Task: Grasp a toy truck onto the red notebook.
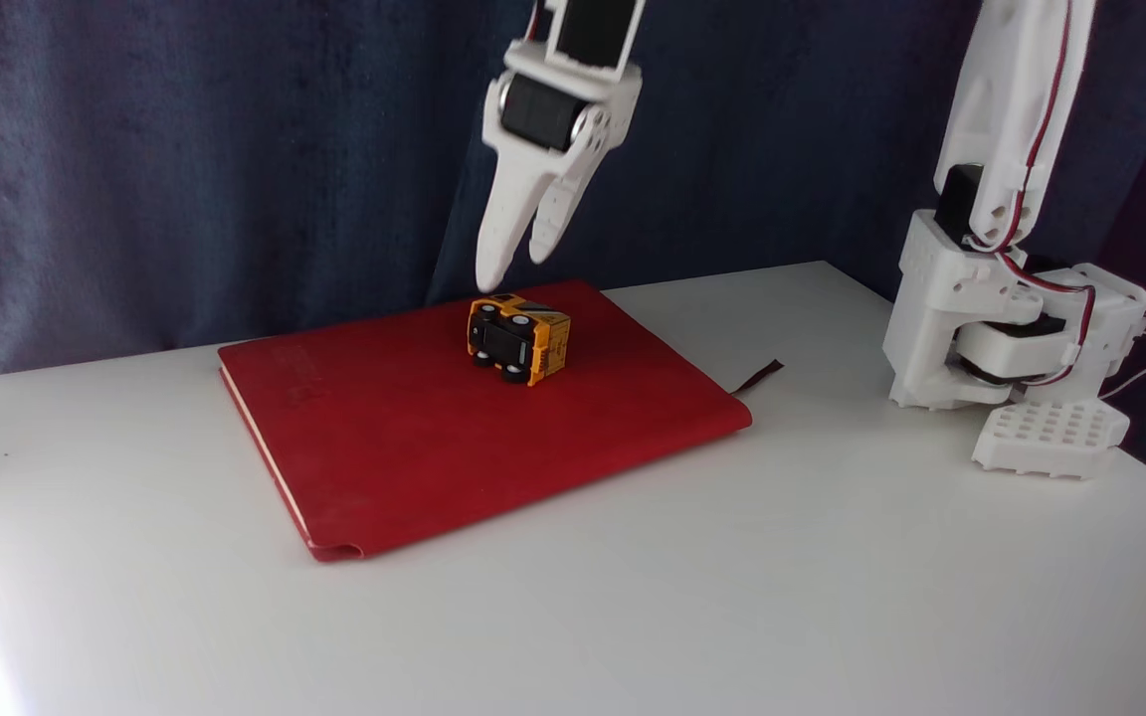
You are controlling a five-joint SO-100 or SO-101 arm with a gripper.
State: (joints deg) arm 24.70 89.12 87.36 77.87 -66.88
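The yellow-orange toy truck point(520, 338) lies tipped on its side on the far part of the red notebook point(414, 438), black underside and wheels facing the camera. The notebook lies flat on the white table, a thin dark ribbon sticking out at its right edge. My white gripper point(516, 264) hangs just above the truck, pointing down, fingertips a little apart and nothing between them. A small gap separates the longer fingertip from the truck's top.
The arm's white base point(1011, 348) stands at the right rear of the white table point(732, 577), with a perforated white foot in front of it. A dark blue curtain point(185, 149) closes off the back.
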